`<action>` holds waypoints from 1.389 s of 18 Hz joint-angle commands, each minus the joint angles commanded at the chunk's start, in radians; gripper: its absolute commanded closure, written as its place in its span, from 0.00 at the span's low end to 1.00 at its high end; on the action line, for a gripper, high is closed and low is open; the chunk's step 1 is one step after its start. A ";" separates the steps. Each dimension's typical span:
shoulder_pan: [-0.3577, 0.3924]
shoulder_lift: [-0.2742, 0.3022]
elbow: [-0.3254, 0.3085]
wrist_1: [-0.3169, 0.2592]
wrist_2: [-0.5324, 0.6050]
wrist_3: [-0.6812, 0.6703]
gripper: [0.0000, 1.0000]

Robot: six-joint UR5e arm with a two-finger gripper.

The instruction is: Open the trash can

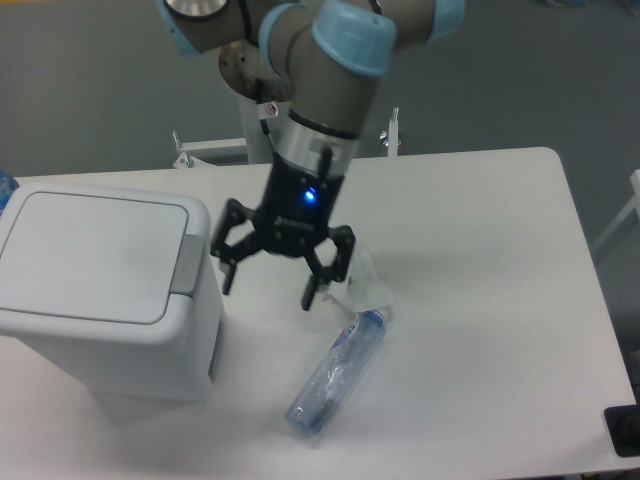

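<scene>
Seen from the fixed camera, looking down on a white bench (480, 300). Tool (268, 288) hung above the bench surface with its black fingers (318, 283) spread wide apart, nothing between them, a blue light glowing on the wrist just above. Pointed downward, carried on a grey arm (320, 90) with light blue joint caps that came in from the top of the frame.

To the tool's left, just beside its nearer finger but not touching, stood the trash can (110, 300): boxy, white, rounded at the corners, flat lid (95, 255) lying shut. Grey push tab (189, 262) sat on the lid edge facing the tool, close to the left fingertip and a little above it in the frame.

Below and to the right of the tool lay a clear plastic bottle (335, 375) with blue print, on its side, slanted, its cap end nearer the tool. Crumpled white scrap (362, 285) lay just right of the right finger, touching the bottle's upper end.

Behind the tool, past the far edge of the bench, rose the arm's white pedestal (272, 125).
</scene>
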 joint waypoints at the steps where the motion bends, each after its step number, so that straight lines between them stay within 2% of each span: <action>1: -0.012 -0.002 0.000 0.000 0.003 0.002 0.00; 8: -0.017 -0.021 -0.017 0.006 0.006 0.015 0.00; 25: -0.017 -0.025 -0.026 0.008 0.009 0.018 0.00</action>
